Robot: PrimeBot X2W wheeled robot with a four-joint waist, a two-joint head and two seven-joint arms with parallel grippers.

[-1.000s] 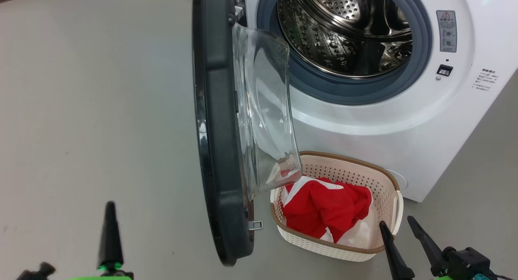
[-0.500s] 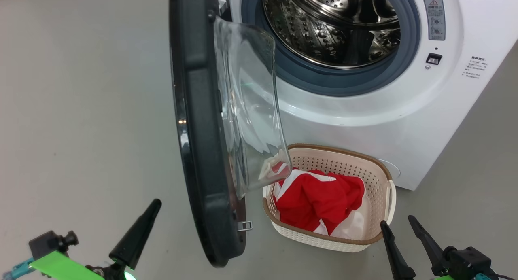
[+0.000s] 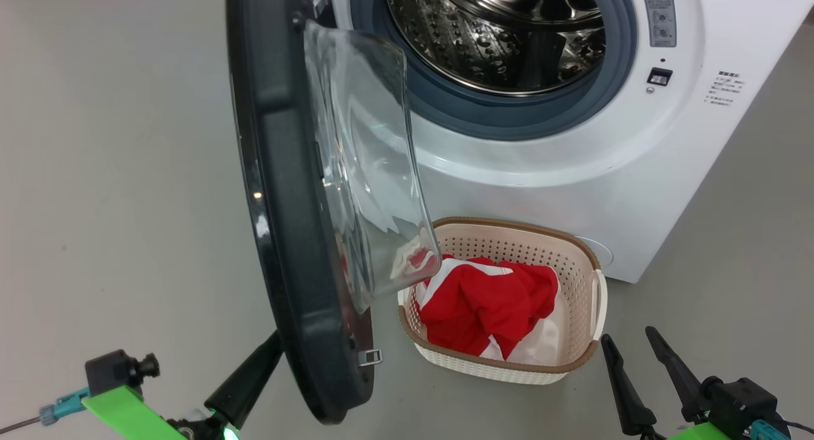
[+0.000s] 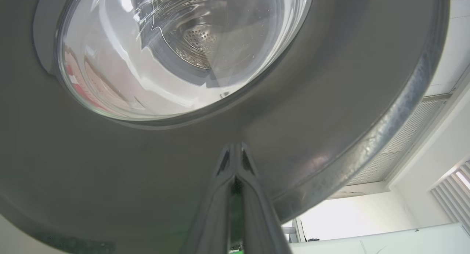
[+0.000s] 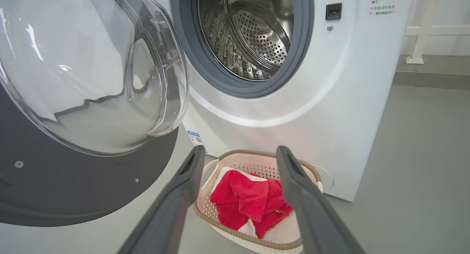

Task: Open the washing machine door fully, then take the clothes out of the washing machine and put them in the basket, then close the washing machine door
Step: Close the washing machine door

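Note:
The washing machine door (image 3: pixel 280 205) stands open, edge-on in the head view, its glass bowl (image 3: pixel 362 160) facing the washing machine (image 3: pixel 572 160). The steel drum (image 3: pixel 496 33) looks bare. The red and white clothes (image 3: pixel 483 300) lie in the cream basket (image 3: pixel 509 367) on the floor in front of the machine. My left gripper (image 3: pixel 270 351) is shut and tilted right. Its tip (image 4: pixel 235 149) is right at the dark outer face of the door (image 4: pixel 330 100), below the window (image 4: pixel 176 52); I cannot tell if it touches. My right gripper (image 3: pixel 629 344) hangs open to the right of the basket, holding nothing.
Grey floor spreads to the left of the door and to the right of the machine. In the right wrist view the open right gripper (image 5: pixel 240 153) points at the basket (image 5: pixel 253 239) and clothes (image 5: pixel 246 202); a white rail stands at the far right.
The camera has shifted, sliding the scene left and up. My left gripper swung from pointing upward to leaning right and closed in on the door's outer face. The right gripper stayed put.

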